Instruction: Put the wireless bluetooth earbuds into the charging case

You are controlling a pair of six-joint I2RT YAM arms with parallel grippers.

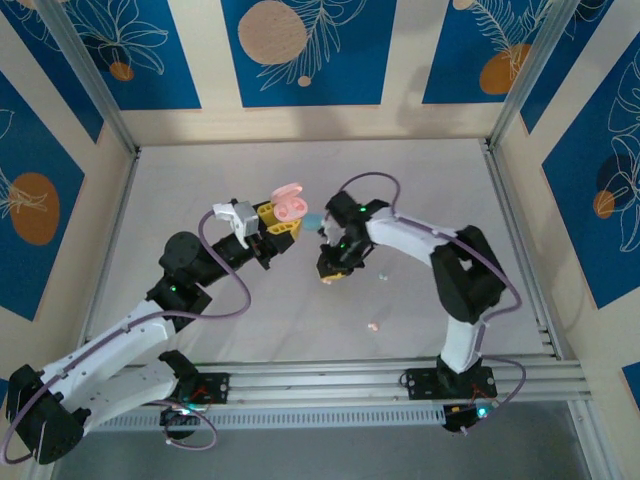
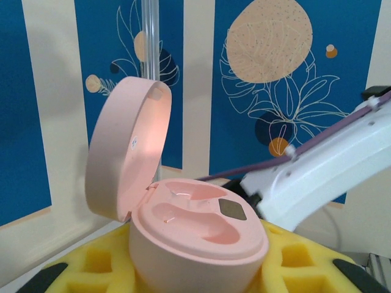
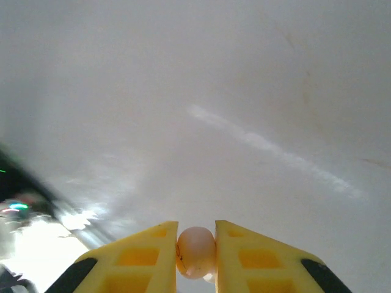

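The left gripper (image 1: 279,222) is closed narrowly on the pink case (image 2: 198,241). Its yellow fingers grip the lower body and hold the case up off the table, with the lid (image 2: 125,152) swung open to the left. Held this way, the two moulded pockets face upward, which looks meant to give the other arm a clear way in from above.

The right gripper (image 1: 332,268) sits low over the table, to the right of the case, and is angled down. Its jaws pinch a small pinkish earbud (image 3: 196,250) at their very tips, probably so it can be seated without the fingers fouling the pocket. The bud is well below the case and not yet over a pocket. A loose pink bud (image 1: 373,326) and a paler bud (image 1: 381,275) lie on the table to the right.

The table (image 1: 200,180) is plain, pale grey and matt. Around it stand walls (image 1: 310,50) of cream and blue panels printed with leaves and circles. Metal posts (image 1: 95,85) rise at the far corners, and a rail (image 1: 330,380) runs along the near edge.
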